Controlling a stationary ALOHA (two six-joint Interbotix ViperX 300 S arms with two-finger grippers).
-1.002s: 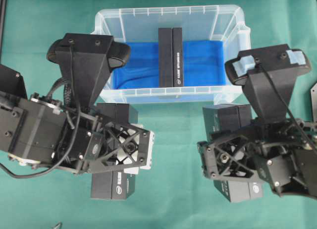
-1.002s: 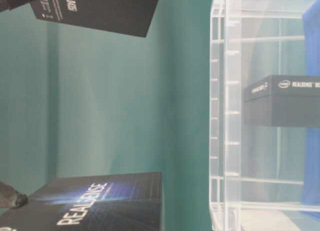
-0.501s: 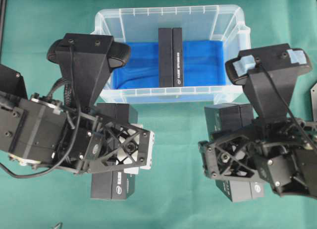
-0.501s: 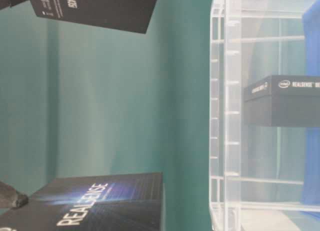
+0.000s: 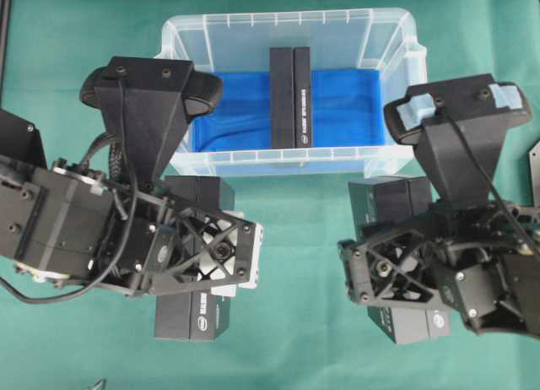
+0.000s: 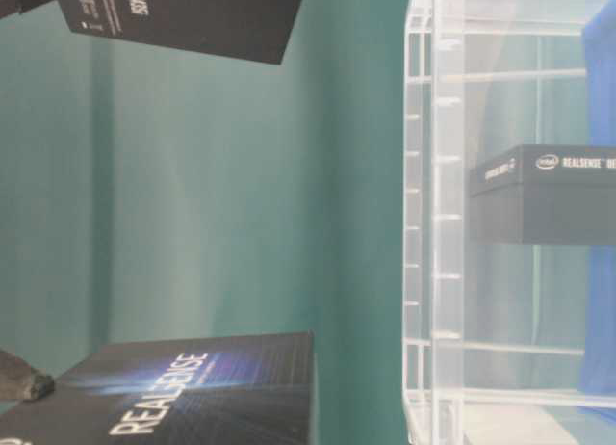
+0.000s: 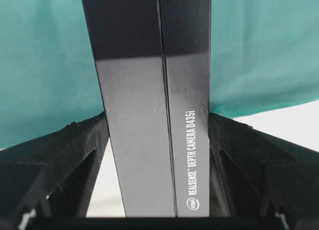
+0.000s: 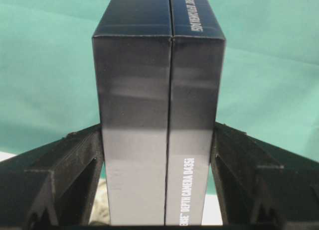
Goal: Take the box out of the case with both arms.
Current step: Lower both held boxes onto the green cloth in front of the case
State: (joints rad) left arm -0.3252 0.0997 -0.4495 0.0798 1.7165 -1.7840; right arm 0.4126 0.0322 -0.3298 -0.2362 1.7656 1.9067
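Since a second ago the right hand (image 5: 396, 272) and its black rectangular cardboard box (image 5: 409, 322) have shifted a touch toward the right; the left side has kept still. The counter (image 5: 295, 263) is covered in teal cloth; no more of the room shows. The left hand (image 5: 207, 255) is clamped on another black box (image 5: 192, 316). Both held boxes are outside, on the near side of the clear plastic case (image 5: 291, 160). A third black box (image 5: 291, 96) stands inside on the blue sheet (image 5: 236, 120). Only the table-level view shows that box's printed lid (image 6: 544, 163) through the ribbed wall (image 6: 433, 223). The wrist views show each hand's fingers (image 7: 84, 145) (image 8: 79, 150) pressed against a box's sides.
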